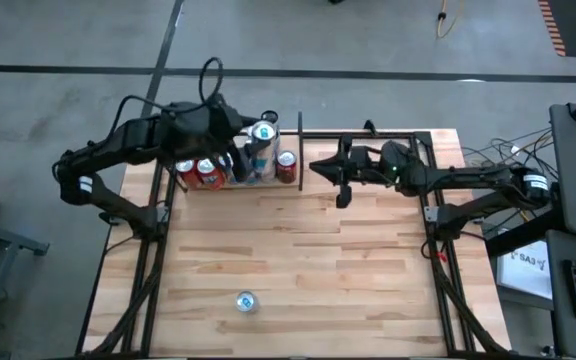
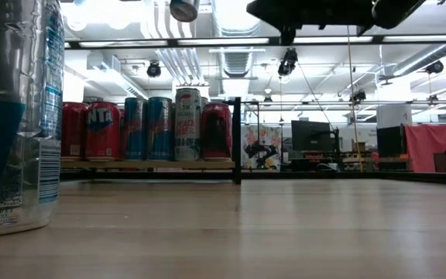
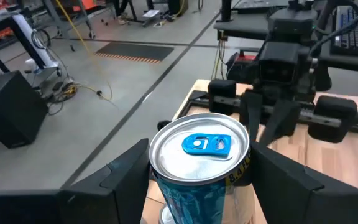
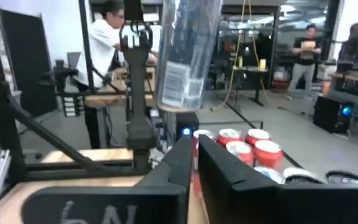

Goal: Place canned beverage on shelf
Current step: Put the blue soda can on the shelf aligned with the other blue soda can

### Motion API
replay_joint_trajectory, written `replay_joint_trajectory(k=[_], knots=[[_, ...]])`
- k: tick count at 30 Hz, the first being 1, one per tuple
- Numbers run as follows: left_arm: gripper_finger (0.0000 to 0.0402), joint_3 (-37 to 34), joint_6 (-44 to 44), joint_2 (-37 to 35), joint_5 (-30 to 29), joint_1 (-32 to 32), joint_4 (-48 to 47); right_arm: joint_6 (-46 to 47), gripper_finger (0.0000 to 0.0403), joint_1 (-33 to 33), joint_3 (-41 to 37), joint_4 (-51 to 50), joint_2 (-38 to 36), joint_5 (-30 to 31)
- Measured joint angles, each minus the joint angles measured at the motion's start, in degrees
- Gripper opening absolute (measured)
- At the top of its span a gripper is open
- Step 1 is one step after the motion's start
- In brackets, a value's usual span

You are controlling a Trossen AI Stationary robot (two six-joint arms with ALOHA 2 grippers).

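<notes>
High view: the left gripper [image 1: 259, 140] clamps a tall silver-and-blue beverage can [image 1: 263, 133] above the narrow black-framed shelf with a light wood floor [image 1: 230, 186], where red and blue cans [image 1: 208, 174] crowd the bay. Just beside it, past the frame's upright post, the right gripper [image 1: 318, 167] hangs with fingers shut and empty. Near the table's front edge, one silver can [image 1: 246, 301] stands alone amid bare planks.

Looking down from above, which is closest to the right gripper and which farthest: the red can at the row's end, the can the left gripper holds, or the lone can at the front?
From the right gripper:
1. Red can, at the row's end just beside it.
2. Held can, in the left gripper, above the shelf.
3. Lone can, far across the table at its front edge.
</notes>
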Motion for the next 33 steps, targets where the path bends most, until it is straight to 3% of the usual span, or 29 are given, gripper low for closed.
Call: replay_joint_trajectory(k=[4,13,17,26,33], knots=[[0.0224,-0.02,-0.89,0.15,-3.48,-2.95,0.93,1.27,0.0073,1.9,1.74,-0.18,0.6,-0.4],[0.0224,-1.81,-3.09,0.19,-5.6,-6.21,4.78,-0.52,0.0292,6.78,6.11,-1.57,4.3,6.96],[0.0224,-5.71,-2.89,0.19,-6.5,-7.05,8.83,-3.17,0.0359,8.31,9.22,-2.18,7.94,7.55],[0.0224,-13.44,-2.69,-0.33,-8.01,-7.95,18.1,-2.59,0.0379,8.15,22.06,-18.79,14.01,10.06],[0.0224,-14.84,-1.97,-0.46,-7.9,-8.58,20.14,-2.53,0.0359,7.87,27.46,-21.25,17.96,9.96]])
